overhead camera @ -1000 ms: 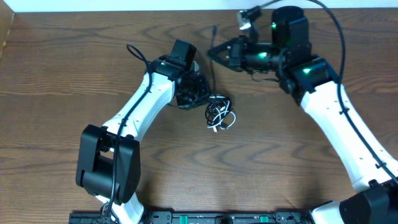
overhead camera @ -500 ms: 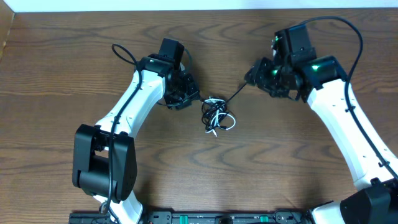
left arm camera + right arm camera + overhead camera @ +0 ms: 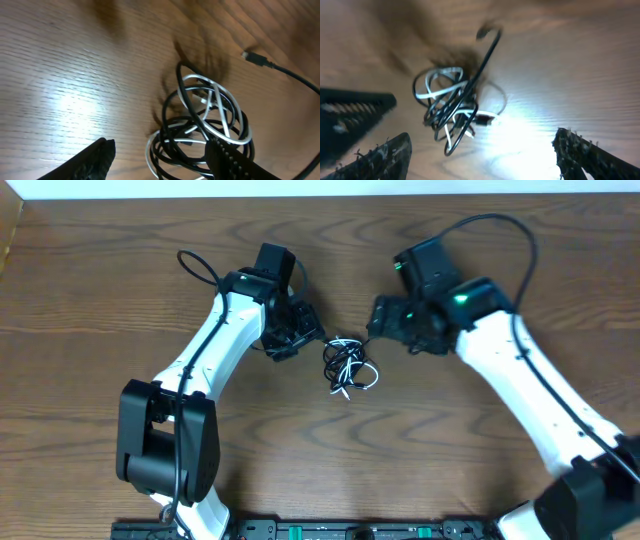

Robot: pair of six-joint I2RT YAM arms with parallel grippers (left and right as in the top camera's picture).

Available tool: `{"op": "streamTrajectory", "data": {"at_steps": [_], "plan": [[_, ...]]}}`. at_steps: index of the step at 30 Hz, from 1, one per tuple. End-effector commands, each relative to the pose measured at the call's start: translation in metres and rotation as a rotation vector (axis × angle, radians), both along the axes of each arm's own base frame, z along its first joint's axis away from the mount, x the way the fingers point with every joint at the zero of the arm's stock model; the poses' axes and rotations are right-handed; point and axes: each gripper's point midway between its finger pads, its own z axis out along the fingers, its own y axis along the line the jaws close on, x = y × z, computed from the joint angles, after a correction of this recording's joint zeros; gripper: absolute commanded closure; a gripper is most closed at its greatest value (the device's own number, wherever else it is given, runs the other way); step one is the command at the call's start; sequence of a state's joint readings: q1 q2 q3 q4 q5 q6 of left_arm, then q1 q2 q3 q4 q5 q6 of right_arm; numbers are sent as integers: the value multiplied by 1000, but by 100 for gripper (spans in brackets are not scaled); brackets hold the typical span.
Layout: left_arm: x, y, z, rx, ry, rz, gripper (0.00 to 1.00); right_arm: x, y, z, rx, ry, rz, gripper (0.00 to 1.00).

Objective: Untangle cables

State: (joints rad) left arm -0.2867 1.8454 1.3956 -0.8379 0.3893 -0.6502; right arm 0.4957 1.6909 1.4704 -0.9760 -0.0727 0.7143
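Brown wood-grain surface (image 3: 120, 270) carries the cables (image 3: 349, 366) near its middle: two black cords and a white one, bunched into one small knot of overlapping loops. The left fingers (image 3: 308, 336) sit just beside the knot on its left side. The right fingers (image 3: 379, 320) are near it on the opposite side, a little more toward the far edge.

Seen from the left wrist, the left fingers stand apart and clamp nothing. One (image 3: 92, 160) is over bare wood. The other (image 3: 232, 160) overlaps the lowest loops of the knot (image 3: 205, 125) in the picture, and I cannot tell whether it touches them. White loops cross over and under the black ones. One black cord lies free of the bundle on the wood beyond it, ending in a small plug (image 3: 255, 57), apart from the loops.

The right wrist view is blurred. It shows the right fingers wide apart, one (image 3: 385, 155) low on the left and one (image 3: 582, 152) low on the right. The knot (image 3: 451, 107) lies on the surface ahead, nearer the left one and touching neither. A black strand (image 3: 489, 52) arcs up out of the knot to a dark tip.
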Motion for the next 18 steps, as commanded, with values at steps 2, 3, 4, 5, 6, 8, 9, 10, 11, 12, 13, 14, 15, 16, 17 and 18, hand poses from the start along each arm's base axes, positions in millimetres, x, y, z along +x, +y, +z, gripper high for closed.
{"op": "streamTrajectory", "data": {"at_steps": [2, 3, 4, 5, 6, 8, 9, 10, 11, 12, 13, 14, 15, 16, 17, 18], "plan": [[2, 20, -8, 45, 22, 35, 36, -19, 27, -42, -68, 87, 97, 16], [2, 23, -8, 46, 27, 40, 36, -20, 33, -49, -73, 96, 112, 20], [1, 25, -8, 48, 34, 45, 36, -22, 38, -55, -79, 103, 125, 28], [0, 26, -9, 49, 39, 48, 36, -22, 42, -61, -86, 109, 133, 36], [-1, 27, -9, 51, 44, 49, 36, -22, 45, -68, -96, 114, 139, 41], [-3, 28, -9, 54, 47, 38, 36, -20, 48, -80, -104, 128, 143, 46], [-3, 28, -9, 57, 44, 28, 36, -20, 51, -87, -98, 139, 146, 49], [-3, 30, -10, 66, 43, 26, 36, -19, 54, -93, -92, 149, 150, 55], [-3, 31, -10, 76, 42, 29, 36, -19, 57, -99, -81, 159, 154, 61], [-2, 32, -10, 82, 39, 29, 36, -19, 61, -103, -68, 169, 158, 68], [-2, 32, -10, 83, 38, 30, 36, -19, 64, -106, -54, 174, 163, 76], [-2, 32, -10, 83, 38, 30, 36, -18, 67, -107, -36, 178, 167, 82], [-2, 32, -10, 83, 38, 30, 36, -17, 70, -106, -21, 176, 170, 89], [-2, 32, -10, 83, 38, 30, 36, -16, 73, -104, -2, 172, 173, 96], [-2, 32, -10, 83, 38, 29, 36, -14, 76, -99, 19, 165, 175, 99], [-2, 32, -10, 83, 38, 30, 36, -12, 79, -94, 41, 159, 177, 99]]}}
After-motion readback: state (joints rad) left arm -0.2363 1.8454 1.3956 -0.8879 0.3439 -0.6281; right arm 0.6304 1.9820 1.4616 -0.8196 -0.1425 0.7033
